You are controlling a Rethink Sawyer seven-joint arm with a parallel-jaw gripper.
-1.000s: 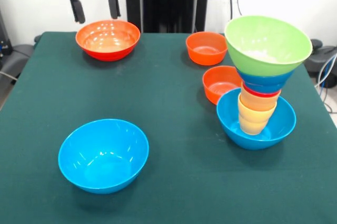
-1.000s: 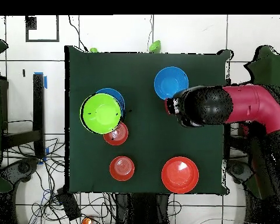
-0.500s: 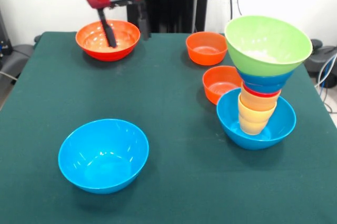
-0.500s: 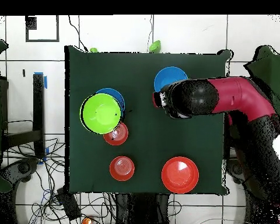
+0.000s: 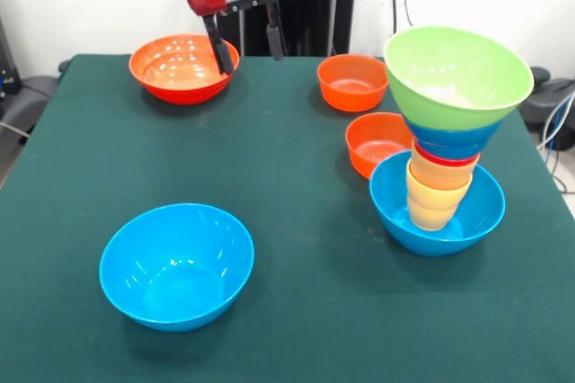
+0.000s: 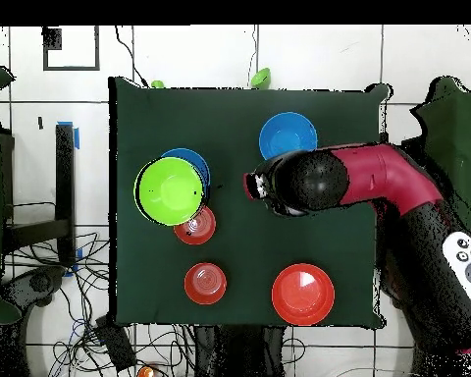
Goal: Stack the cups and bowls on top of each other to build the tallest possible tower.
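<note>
The tower stands at the right in the front view. Its base is a large light-blue bowl [image 5: 395, 208]; on it are yellow-orange cups [image 5: 436, 196], a red cup rim [image 5: 445, 157], a small dark blue bowl [image 5: 451, 141] and a large green bowl [image 5: 456, 75] on top. From overhead only the green bowl [image 6: 171, 190] and the base's rim [image 6: 193, 157] show. My gripper [image 5: 247, 43] is open and empty, high above the table's middle, nearer the front than the large orange bowl [image 5: 184, 66]. It also shows in the overhead view [image 6: 253, 187].
A loose large light-blue bowl [image 5: 176, 264] sits near the front left. Two small orange bowls [image 5: 352, 82] [image 5: 377, 142] sit left of the tower. Overhead, the arm [image 6: 377, 182] reaches across between the blue bowl [image 6: 287, 135] and the large orange bowl [image 6: 302, 294].
My gripper has moved a little to the right, towards the table's middle. It stays open and empty. No bowls or cups have moved.
</note>
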